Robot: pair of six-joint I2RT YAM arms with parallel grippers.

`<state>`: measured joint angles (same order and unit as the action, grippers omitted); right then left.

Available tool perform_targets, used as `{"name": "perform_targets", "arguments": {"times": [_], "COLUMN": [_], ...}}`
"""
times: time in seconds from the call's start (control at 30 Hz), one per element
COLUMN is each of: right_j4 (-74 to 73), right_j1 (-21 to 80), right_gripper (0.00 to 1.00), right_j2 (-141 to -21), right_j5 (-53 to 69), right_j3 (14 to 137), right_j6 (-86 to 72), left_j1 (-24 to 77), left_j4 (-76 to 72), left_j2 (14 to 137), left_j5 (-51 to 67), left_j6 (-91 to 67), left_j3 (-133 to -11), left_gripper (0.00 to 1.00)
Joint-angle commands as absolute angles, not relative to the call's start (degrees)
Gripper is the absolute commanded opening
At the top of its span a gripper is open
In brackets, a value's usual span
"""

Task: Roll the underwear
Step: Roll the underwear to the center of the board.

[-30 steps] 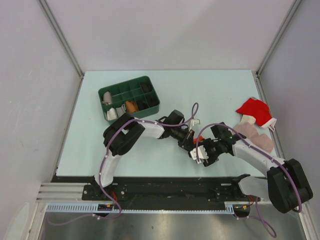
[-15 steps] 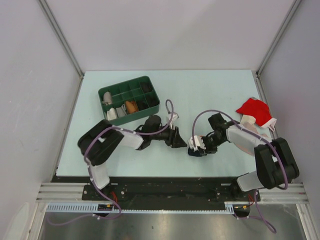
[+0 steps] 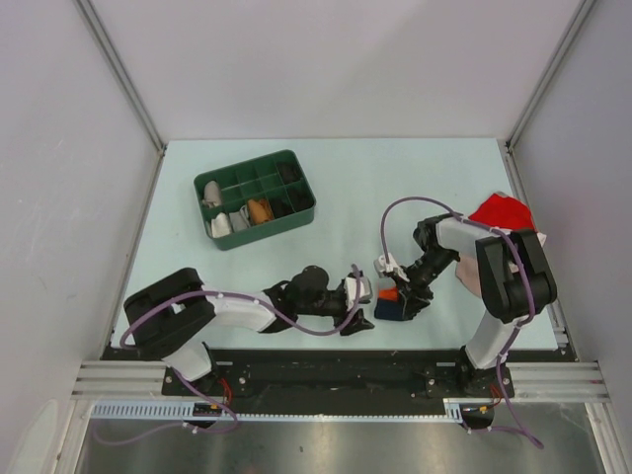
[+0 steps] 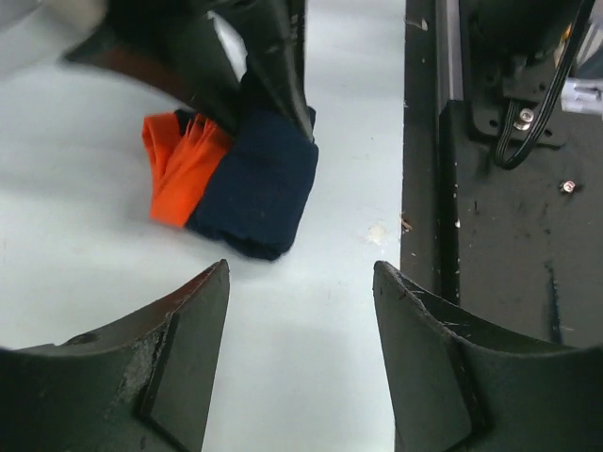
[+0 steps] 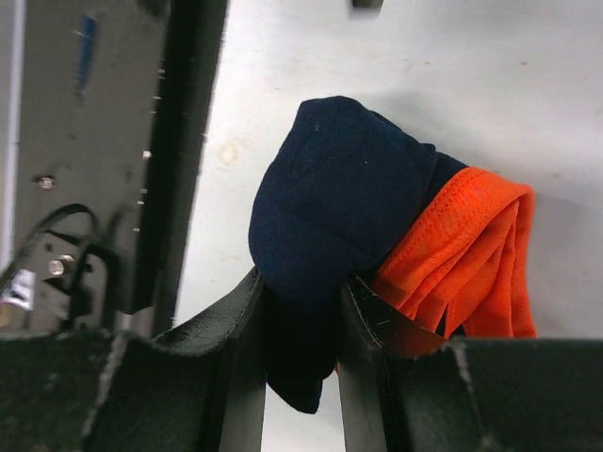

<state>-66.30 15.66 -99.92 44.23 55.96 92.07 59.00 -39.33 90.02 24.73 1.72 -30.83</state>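
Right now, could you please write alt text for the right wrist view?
The right gripper pinches a rolled bundle of navy underwear lying on the pale table, its orange trim bunched to the right. A dark base rail runs down the left edge.

White arms (image 3: pixel 237 308), purple cables (image 3: pixel 413 199), black left claw (image 4: pixel 300 273)

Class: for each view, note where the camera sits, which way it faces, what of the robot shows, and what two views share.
Top external: fixed above and behind the arms, looking down on the table; both arms show, bases included.
Left wrist: on the left wrist, facing past the open left tool toward the underwear.
Right wrist: on the right wrist, facing down the right tool, shut on the underwear.
Shared: both wrist views show the underwear at the table's near edge.
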Motion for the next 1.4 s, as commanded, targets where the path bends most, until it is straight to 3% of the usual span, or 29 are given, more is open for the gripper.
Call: {"name": "perform_targets", "arguments": {"times": [0.0, 0.4, 0.5, 0.6, 0.73, 0.97, 1.37], "right_j4": [-73.4, -72.8, -72.9, -71.5, -68.5, -64.1, -62.7], "right_j1": [15.5, 14.8, 14.5, 13.7, 10.3, 4.8, 5.0], "right_gripper": [0.25, 0.26, 0.27, 0.32, 0.41, 0.61, 0.65], "right_j2": [-101.7, -102.3, -102.3, -101.5, -97.0, -85.6, -86.3], "right_j5": [46.4, 46.8, 47.3, 47.2, 46.8, 48.2, 50.8], "right_j3": [58.2, 59.1, 59.0, 59.0, 59.1, 59.1, 55.9], "right_j6": [92.7, 90.6, 90.4, 87.9, 82.8, 76.3, 72.7], "left_j1": [63.0, 66.9, 67.1, 67.1, 67.0, 64.3, 57.7], "left_j4": [-29.3, -18.4, -15.2, -12.8, -9.9, -4.8, -1.2], "left_j2": [92.6, 102.2, 104.2, 105.9, 107.5, 111.6, 115.8], "left_j5": [18.6, 14.4, 13.8, 13.9, 14.5, 21.3, 34.9], "left_j6": [16.2, 23.5, 23.6, 23.3, 21.5, 15.8, 5.0], "left_j3": [-39.9, -51.5, -53.5, -55.0, -56.5, -60.5, -64.4], "left_gripper": [0.67, 0.64, 0.51, 0.21, 0.1, 0.08, 0.07]}}
